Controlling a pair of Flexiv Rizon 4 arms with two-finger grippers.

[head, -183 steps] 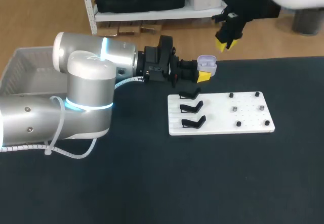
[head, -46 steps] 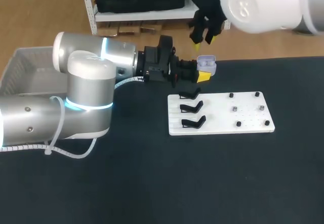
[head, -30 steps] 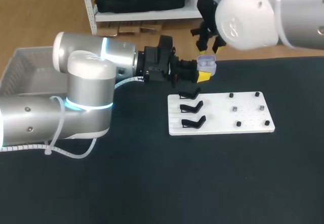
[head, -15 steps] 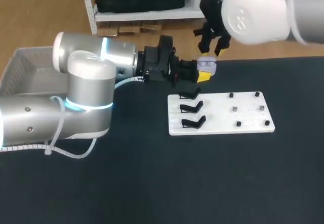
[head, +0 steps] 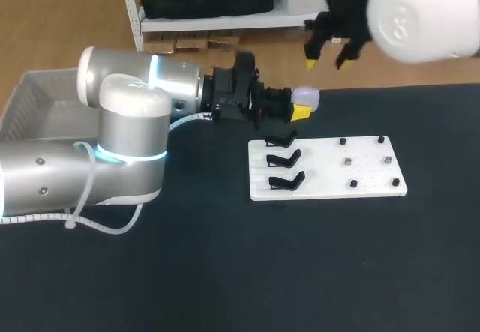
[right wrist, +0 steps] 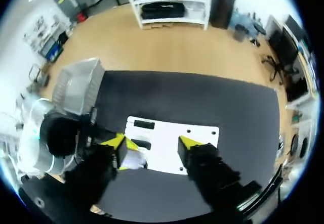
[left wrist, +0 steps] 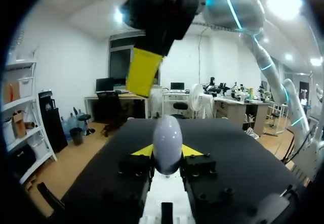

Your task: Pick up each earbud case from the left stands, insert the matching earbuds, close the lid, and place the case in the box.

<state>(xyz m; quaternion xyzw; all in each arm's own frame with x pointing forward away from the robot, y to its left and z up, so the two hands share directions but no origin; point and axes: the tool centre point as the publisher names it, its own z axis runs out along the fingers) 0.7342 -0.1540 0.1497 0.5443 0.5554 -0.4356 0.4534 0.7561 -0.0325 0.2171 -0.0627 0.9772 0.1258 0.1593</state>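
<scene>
While left pincer [left wrist: 167,153] clamps earbud case [left wrist: 167,139] — pale lilac, lid closed — right pincer [head: 324,61] hangs spread.

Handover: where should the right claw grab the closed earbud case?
Probably the domed end of the pale rounded earbud case that sticks out ahead of the left claw, which pinches its lower sides. Come from above, where the open right claw hangs, closing across the bare faces.

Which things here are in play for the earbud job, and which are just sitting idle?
In play: earbud case, lid shut, in left end effector; right end effector, open, apart from it; box.
Idle: white board; three empty black stands; small pegs on the board.
</scene>
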